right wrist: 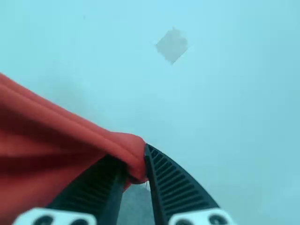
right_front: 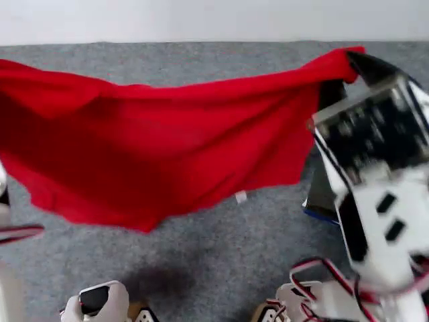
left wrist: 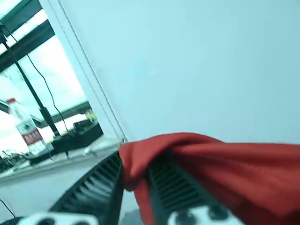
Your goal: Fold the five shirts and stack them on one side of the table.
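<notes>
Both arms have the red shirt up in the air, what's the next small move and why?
The left gripper and right gripper each pinch an edge of the red shirt, which hangs stretched between them above the table. I'd probably lower both together to spread it flat for folding.

No readable text; the red label (left wrist: 32, 137) on the bottle (left wrist: 19, 117) is too small

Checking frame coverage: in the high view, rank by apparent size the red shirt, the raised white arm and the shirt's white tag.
1. red shirt
2. raised white arm, enlarged by nearness to the camera
3. white tag
</notes>
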`<act>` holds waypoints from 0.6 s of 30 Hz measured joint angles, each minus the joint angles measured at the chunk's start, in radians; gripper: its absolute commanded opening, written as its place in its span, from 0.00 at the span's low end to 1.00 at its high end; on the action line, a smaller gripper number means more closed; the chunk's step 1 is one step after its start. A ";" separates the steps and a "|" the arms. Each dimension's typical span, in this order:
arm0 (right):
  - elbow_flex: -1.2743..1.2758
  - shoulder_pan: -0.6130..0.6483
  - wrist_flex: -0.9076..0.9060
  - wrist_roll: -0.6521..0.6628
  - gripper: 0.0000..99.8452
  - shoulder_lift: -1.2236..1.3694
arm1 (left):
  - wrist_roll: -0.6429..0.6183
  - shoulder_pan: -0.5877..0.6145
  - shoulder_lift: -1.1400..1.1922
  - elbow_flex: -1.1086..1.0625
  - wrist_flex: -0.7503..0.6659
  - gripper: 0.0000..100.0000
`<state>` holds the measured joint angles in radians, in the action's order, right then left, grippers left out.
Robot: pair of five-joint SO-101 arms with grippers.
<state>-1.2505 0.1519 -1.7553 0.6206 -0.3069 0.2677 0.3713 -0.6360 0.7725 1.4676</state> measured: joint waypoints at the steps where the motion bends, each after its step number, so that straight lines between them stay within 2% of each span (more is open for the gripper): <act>1: 0.000 0.000 0.000 0.000 0.01 -0.014 | 0.000 0.000 0.000 0.021 0.000 0.00; 6: -0.006 0.000 0.000 0.029 0.01 -0.054 | 0.021 0.000 -0.003 0.094 0.026 0.00; 9: 0.092 0.000 0.000 0.052 0.01 -0.044 | 0.066 0.000 0.000 0.052 0.063 0.00; 14: 0.311 0.008 0.008 0.055 0.01 0.095 | 0.091 -0.003 0.084 -0.150 0.069 0.00; 18: 0.511 0.021 0.092 0.055 0.01 0.244 | 0.091 -0.003 0.249 -0.376 0.046 0.00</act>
<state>-0.7396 0.1734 -1.6632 0.6759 -0.0629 0.3583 0.3682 -0.3874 0.3966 1.5136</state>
